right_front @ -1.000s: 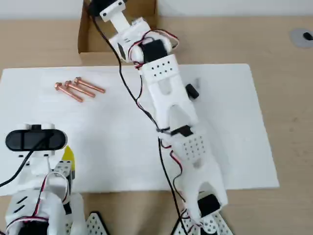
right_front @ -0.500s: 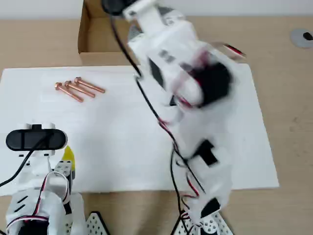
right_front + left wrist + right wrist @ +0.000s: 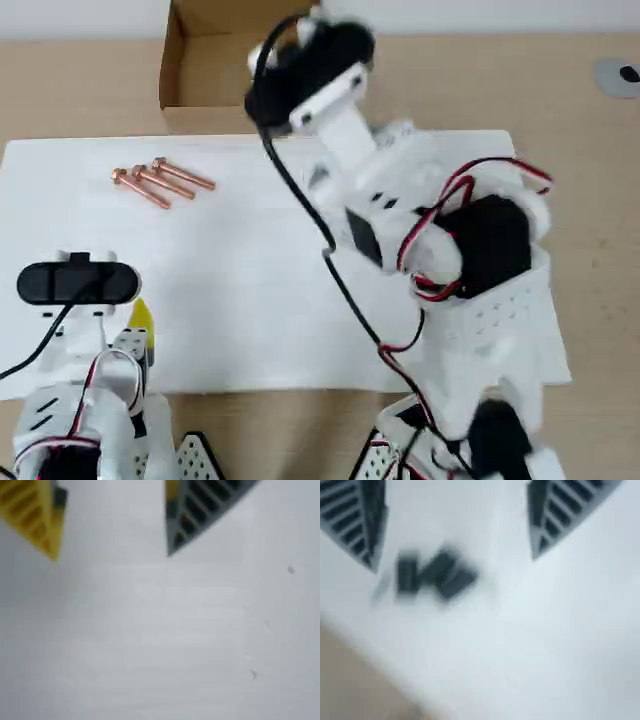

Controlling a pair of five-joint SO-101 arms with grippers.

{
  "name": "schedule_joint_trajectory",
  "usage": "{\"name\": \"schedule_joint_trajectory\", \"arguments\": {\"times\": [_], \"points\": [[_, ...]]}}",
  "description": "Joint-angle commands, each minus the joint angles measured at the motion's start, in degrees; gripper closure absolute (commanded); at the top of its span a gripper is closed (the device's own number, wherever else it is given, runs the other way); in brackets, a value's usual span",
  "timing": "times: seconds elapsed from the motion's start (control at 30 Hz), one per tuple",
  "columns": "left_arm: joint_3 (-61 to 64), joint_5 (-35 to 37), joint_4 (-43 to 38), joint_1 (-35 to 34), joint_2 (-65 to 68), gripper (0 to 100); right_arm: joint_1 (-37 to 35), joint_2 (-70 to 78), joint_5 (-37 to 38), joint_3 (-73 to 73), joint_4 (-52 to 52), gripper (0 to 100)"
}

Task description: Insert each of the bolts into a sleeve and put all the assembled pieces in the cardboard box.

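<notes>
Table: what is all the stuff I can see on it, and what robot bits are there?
Bolts: three, copper, side by side on the far left of the paper.
Sleeves: dark, too blurred to count, on the paper below the right gripper.
Box: one, brown cardboard, at the far table edge.
Paper: one white sheet, on the table.
Table: one, light wood.
Disc: one, grey, far right corner.
Left gripper: one yellow finger, one dark grey, open, over bare paper.
Right gripper: dark fingers, open.
</notes>
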Motion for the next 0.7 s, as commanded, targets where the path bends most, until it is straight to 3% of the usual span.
{"name": "schedule_joint_trajectory", "arguments": {"times": [0.0,0.13,0.37,0.47,0.67], "points": [[-0.2,-0.4,-0.1,-0.8,-0.2,85,4.4,-7.9,1.8,16.0,0.1,76.3],[-0.5,0.0,-0.3,-0.9,-0.1,85,9.6,-13.8,6.5,26.9,-2.9,76.3],[-6.1,2.8,-1.3,-1.8,4.1,85,18.2,-14.5,6.6,34.9,-4.3,76.3],[-10.6,6.7,-4.4,-4.3,14.1,85,20.0,-12.8,6.5,36.4,-5.3,76.3],[-26.7,18.2,-8.6,-4.3,46.4,85,20.0,-12.2,6.7,38.9,-7.5,76.3]]}}
